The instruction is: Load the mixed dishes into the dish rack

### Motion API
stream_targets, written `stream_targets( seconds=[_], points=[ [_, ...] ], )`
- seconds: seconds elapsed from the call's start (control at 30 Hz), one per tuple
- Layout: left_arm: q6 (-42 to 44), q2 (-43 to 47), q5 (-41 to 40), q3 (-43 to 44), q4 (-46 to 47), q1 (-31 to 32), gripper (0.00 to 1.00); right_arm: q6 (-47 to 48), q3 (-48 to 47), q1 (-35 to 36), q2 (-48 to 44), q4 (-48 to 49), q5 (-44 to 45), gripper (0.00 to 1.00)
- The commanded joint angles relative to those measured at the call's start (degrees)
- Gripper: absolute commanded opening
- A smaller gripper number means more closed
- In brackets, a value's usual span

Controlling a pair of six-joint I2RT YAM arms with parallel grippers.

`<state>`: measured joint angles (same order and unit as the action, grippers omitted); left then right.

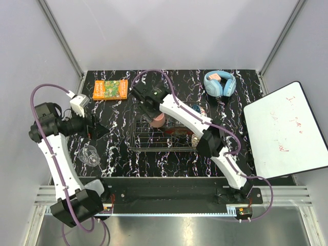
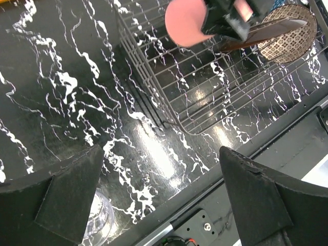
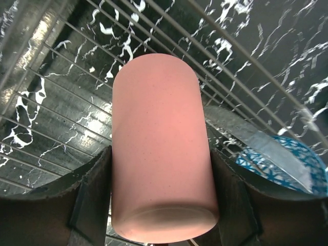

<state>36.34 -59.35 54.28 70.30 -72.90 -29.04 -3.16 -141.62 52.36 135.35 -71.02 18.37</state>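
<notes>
The dish rack [image 1: 148,143] stands mid-table. My right gripper [image 1: 154,117] hangs over its far left part, shut on the salmon-pink cup [image 1: 159,121], which fills the right wrist view [image 3: 161,148] between both fingers. Inside the rack are a red plate [image 2: 261,32], a beige patterned bowl [image 2: 291,36] and a blue patterned bowl [image 3: 287,166]. My left gripper [image 1: 98,129] is open and empty [image 2: 161,200] left of the rack. A clear stemmed glass [image 1: 90,155] rests on the table just below it, showing at the left finger's edge [image 2: 101,220].
An orange-green book [image 1: 110,89] lies at the back left and light blue headphones [image 1: 220,83] at the back right. A whiteboard [image 1: 284,130] leans at the right edge. The table's front rail [image 2: 205,225] is well in front of the left gripper.
</notes>
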Motion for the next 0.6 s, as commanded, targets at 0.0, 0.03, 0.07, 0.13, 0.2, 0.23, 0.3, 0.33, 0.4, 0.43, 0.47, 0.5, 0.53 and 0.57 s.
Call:
stream_targets(
  seconds=[0.0,0.03,0.07,0.13,0.2,0.23,0.3,0.33,0.4,0.43,0.47,0.5,0.53,0.57],
  points=[
    [1.10,-0.94,-0.23,-2.44,0.04,-0.58,0.99,2.80,-6.12,1.25,-0.62,0.35,4.40,0.00],
    [1.37,-1.03,-0.05,-2.80,0.04,-0.67,0.99,2.89,-6.21,1.34,0.34,0.62,4.48,0.00],
    [1.54,-1.20,-0.05,-2.98,0.13,-0.67,0.99,2.89,-6.38,1.52,0.88,0.80,4.65,0.00],
    [1.98,-1.20,-0.40,-3.33,0.04,-0.76,0.99,4.37,-6.74,1.52,2.28,1.41,4.13,0.00],
    [2.33,-0.77,-0.75,-3.85,0.22,-0.76,0.99,5.17,-7.52,1.43,3.25,2.20,3.52,0.00],
    [2.33,-0.68,-0.93,-3.94,0.22,-0.84,0.99,5.44,-7.96,1.43,4.47,2.47,3.08,0.00],
    [2.77,-0.24,-1.19,-4.03,0.22,-0.76,0.99,6.14,-9.02,1.43,5.62,3.17,3.07,0.00],
    [2.95,-0.06,-1.28,-4.12,0.31,-0.93,0.99,6.41,-9.54,1.43,6.67,3.35,3.16,0.00],
    [3.56,0.29,-1.11,-4.38,0.22,-0.93,0.99,6.93,-9.99,1.52,7.47,3.79,2.90,0.00],
    [3.65,0.38,-1.02,-4.38,0.22,-1.02,0.99,7.02,-10.08,1.43,8.08,3.96,2.64,0.00],
    [3.74,0.38,-0.76,-4.30,0.22,-0.93,0.99,7.20,-10.25,1.43,8.26,4.14,2.46,0.00],
    [3.74,0.29,-0.76,-4.30,0.22,-1.02,0.99,7.64,-10.34,1.52,8.44,4.49,2.29,0.00],
    [3.74,0.20,-0.50,-4.12,0.31,-1.02,0.99,7.81,-10.43,1.52,8.79,4.66,2.54,0.00],
    [3.65,-0.06,-0.32,-4.12,0.22,-1.02,0.99,7.90,-10.52,1.52,8.97,4.93,2.72,0.00]
  ],
)
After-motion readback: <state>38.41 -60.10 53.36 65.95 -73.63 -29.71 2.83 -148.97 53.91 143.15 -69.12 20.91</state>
